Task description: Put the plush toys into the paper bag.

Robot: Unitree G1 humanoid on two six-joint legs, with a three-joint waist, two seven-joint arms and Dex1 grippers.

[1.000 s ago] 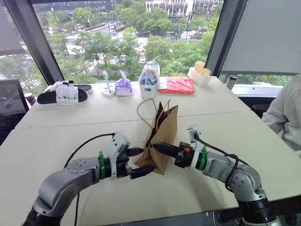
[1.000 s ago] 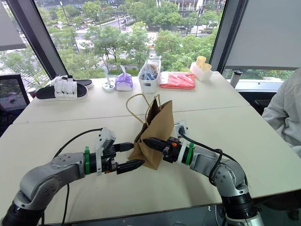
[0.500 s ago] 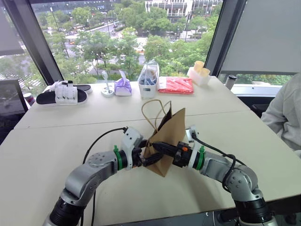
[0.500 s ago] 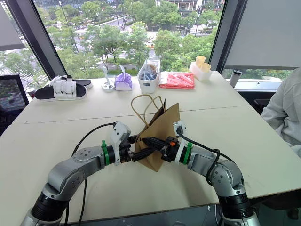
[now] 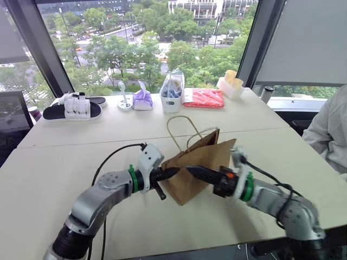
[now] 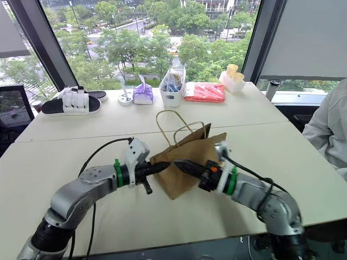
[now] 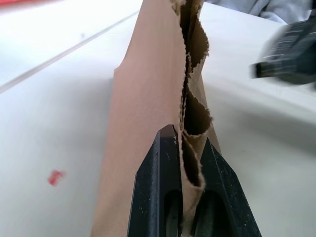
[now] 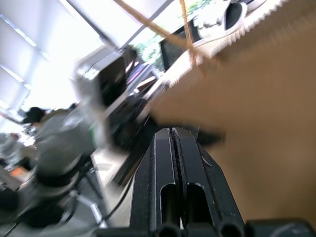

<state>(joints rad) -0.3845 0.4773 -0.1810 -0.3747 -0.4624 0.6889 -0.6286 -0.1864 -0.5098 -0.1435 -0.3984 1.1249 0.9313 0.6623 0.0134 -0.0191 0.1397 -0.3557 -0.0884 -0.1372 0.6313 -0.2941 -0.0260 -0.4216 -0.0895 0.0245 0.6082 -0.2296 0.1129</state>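
Observation:
The brown paper bag (image 5: pixel 206 154) is tipped over to the right above the white table (image 5: pixel 65 162), its broad side facing me and its loop handles (image 5: pixel 181 127) on top. My left gripper (image 5: pixel 172 172) is shut on the bag's serrated rim at its left end; in the left wrist view a crumpled fold of the paper bag (image 7: pixel 148 74) sits pinched between the black fingers (image 7: pixel 163 163). My right gripper (image 5: pixel 191 170) lies across the bag's near panel, shut on nothing, close to the left one. The plush toys are out of view.
Along the far side of the table stand a black slipper with white straps (image 5: pixel 71 108), a purple cloth bundle (image 5: pixel 142 100), a clear bag of blue items (image 5: pixel 172 92), a red packet (image 5: pixel 203 98) and a white holder with yellow cups (image 5: pixel 230 84). A person's white sleeve (image 5: pixel 328 130) is at the right edge.
My left gripper reached the bag and shut on its rim. The right arm drew back to the right, and the bag tipped and turned from narrow and upright to broadside.

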